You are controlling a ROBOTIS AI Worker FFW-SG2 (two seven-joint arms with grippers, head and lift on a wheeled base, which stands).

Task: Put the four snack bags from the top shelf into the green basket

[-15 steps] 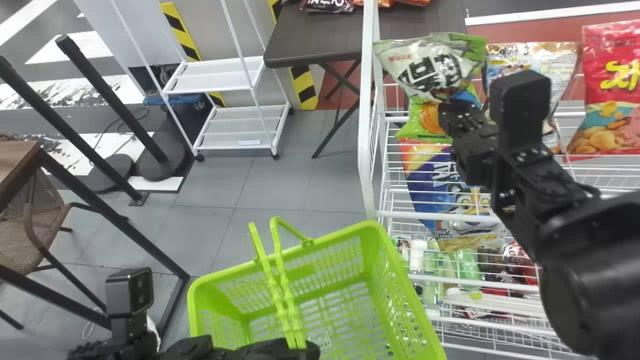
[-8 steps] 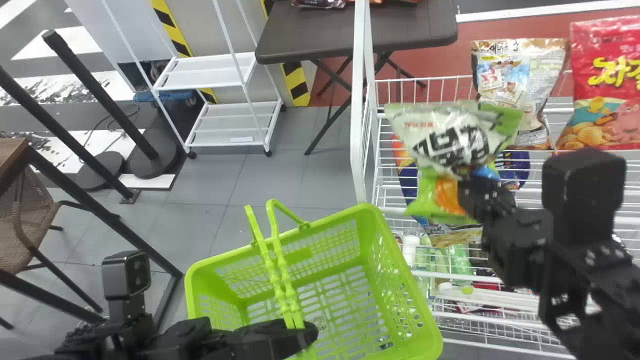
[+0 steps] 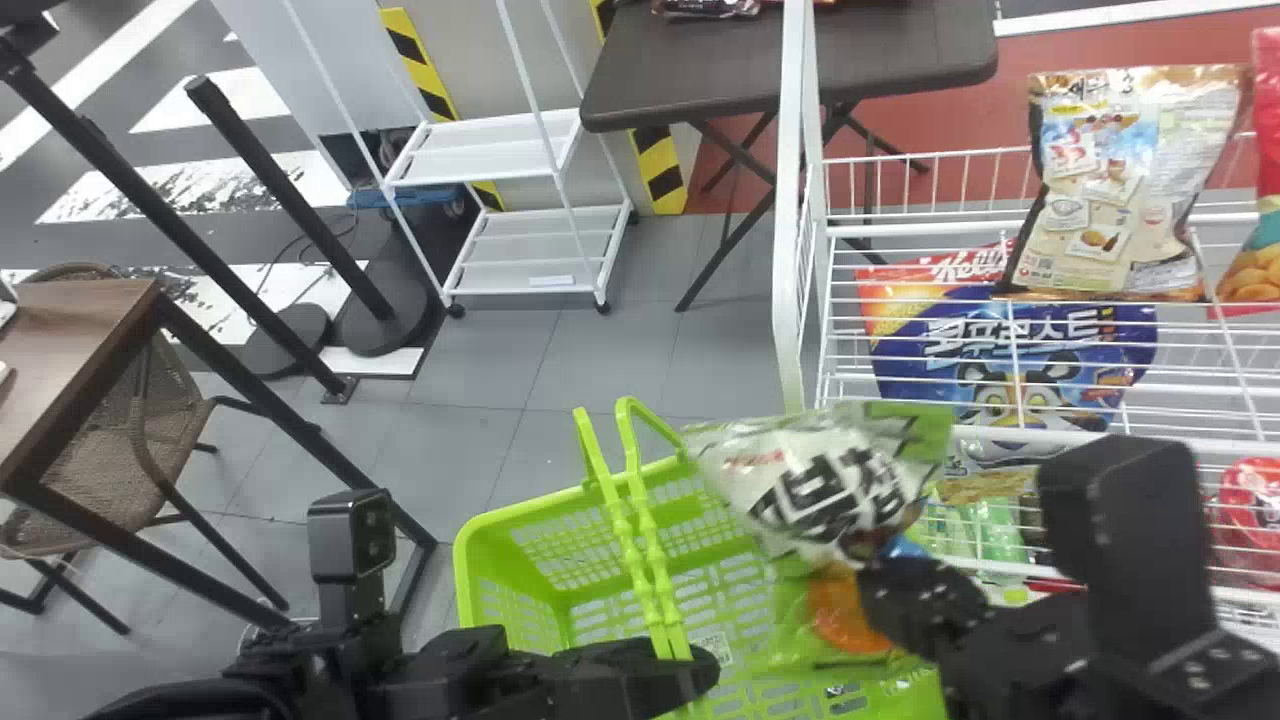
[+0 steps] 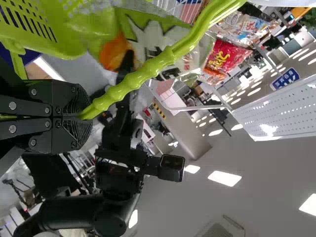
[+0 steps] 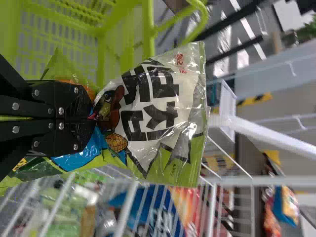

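- green basket (image 3: 540,505): the landmark here, mouth up, its two green handles (image 3: 655,565) raised together across the opening. a pale label (image 3: 712,648) lies on its slotted floor.
- left tool (image 3: 690,668): at the near side of the basket, clenched on a handle, as the left wrist view shows.
- right tool (image 3: 885,590): near the basket's right side, grasping the green-and-white snack bag (image 3: 830,480), pinched by its printed side.
- that bag's place: in the head view it crosses the basket's far right rim and covers much of the right part of the inside. i can't tell if it touches the rim.
- top shelf (image 3: 930,228) of the wire rack (image 3: 790,200), right of the basket and beyond it: it carries the beige snack bag (image 3: 1120,190) and, farther right of the basket, the red snack bag (image 3: 1265,210), cut off by the head view's edge.
- lower in the rack, right of the basket: a blue bag (image 3: 1040,365) behind wires, and green bottles (image 3: 1000,535), partly hidden.
- dark tabletop (image 3: 700,80), well beyond the basket: packets (image 3: 705,6) on it are cut off at the top edge.
- the basket's near side: cut off by the bottom edge and partly behind both arms.
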